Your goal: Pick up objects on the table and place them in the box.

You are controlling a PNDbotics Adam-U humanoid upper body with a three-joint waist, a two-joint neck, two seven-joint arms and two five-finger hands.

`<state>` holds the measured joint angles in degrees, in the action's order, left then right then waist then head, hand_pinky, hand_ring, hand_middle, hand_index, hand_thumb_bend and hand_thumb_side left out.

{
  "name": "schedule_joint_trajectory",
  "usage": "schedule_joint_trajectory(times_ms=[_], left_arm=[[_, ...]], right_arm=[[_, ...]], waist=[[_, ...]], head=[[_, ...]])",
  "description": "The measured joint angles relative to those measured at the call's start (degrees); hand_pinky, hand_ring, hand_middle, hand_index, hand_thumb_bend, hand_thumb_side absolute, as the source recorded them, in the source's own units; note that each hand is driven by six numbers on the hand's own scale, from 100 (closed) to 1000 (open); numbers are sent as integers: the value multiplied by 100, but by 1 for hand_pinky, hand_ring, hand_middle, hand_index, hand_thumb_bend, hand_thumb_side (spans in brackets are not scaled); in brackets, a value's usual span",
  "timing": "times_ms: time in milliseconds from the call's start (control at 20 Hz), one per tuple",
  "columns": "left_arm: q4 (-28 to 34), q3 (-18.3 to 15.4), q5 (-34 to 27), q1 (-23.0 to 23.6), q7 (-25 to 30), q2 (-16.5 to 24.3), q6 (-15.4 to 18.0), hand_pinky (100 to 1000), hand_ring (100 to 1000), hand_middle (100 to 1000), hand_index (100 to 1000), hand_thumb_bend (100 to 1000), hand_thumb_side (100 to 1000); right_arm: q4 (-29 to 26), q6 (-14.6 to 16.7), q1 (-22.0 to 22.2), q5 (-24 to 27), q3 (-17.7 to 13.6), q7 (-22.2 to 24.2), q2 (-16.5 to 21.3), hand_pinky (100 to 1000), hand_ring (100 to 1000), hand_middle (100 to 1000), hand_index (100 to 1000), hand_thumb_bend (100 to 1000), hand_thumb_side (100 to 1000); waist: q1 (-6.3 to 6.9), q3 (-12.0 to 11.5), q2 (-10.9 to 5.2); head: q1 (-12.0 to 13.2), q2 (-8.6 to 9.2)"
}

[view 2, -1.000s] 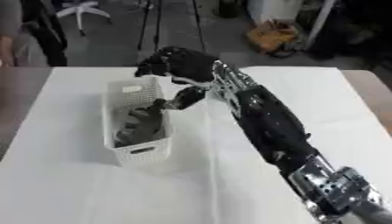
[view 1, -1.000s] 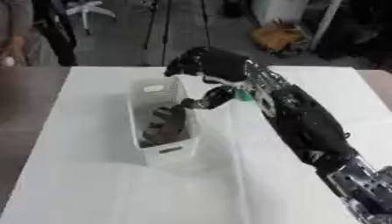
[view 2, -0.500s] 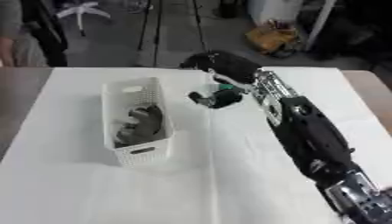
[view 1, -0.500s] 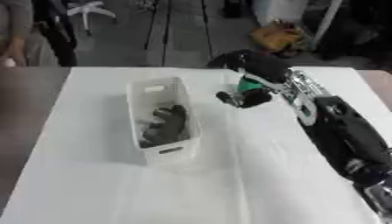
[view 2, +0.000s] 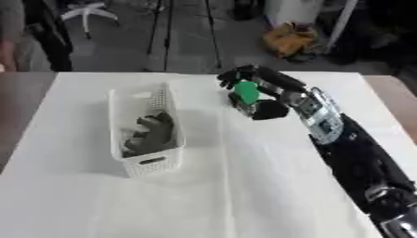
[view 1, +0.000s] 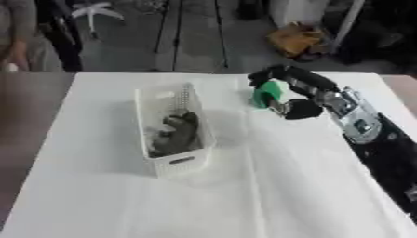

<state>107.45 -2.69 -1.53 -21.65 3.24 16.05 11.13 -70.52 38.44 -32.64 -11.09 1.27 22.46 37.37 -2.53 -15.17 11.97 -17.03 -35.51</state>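
Note:
A white slotted box (view 1: 173,128) stands on the white table, left of centre, with a dark grey object (view 1: 178,135) lying inside it. To its right a small green object (view 1: 265,94) sits on the table. My right hand (view 2: 273,86) reaches in from the right and is above this object. In the view its fingers (view 1: 281,74) curl over the top and the thumb (view 1: 301,110) lies just below and to the right of it. The green object is still on the cloth. My left hand shows in neither view.
The white cloth covers the table (view 1: 244,195) out to its far edge. Beyond that edge are a floor with stands, a chair base and a brown bag (view 1: 297,39). A person stands at the far left (view 1: 20,37), away from the table's things.
My right hand left the box, where the grey object now lies, swung right and came above the green object. The box has not moved.

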Motion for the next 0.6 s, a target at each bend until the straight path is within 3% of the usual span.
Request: schedule_joint_trajectory(times_ms=[250,600], left_arm=[[0,-1,-43,4,-18,0,10,496,887,944,911,477,1000],[0,-16,-76,37,-74,-2,9,493,884,941,909,478,1000]], right_arm=[[-113,-463,147,984,-188,559,78,730,662,677,910,100,686],[-528,-703,370,1396,-387,556,91,694,620,633,892,118,617]], waist=[[0,12,5],[0,37,5]], head=[[12,0],[13,3]])
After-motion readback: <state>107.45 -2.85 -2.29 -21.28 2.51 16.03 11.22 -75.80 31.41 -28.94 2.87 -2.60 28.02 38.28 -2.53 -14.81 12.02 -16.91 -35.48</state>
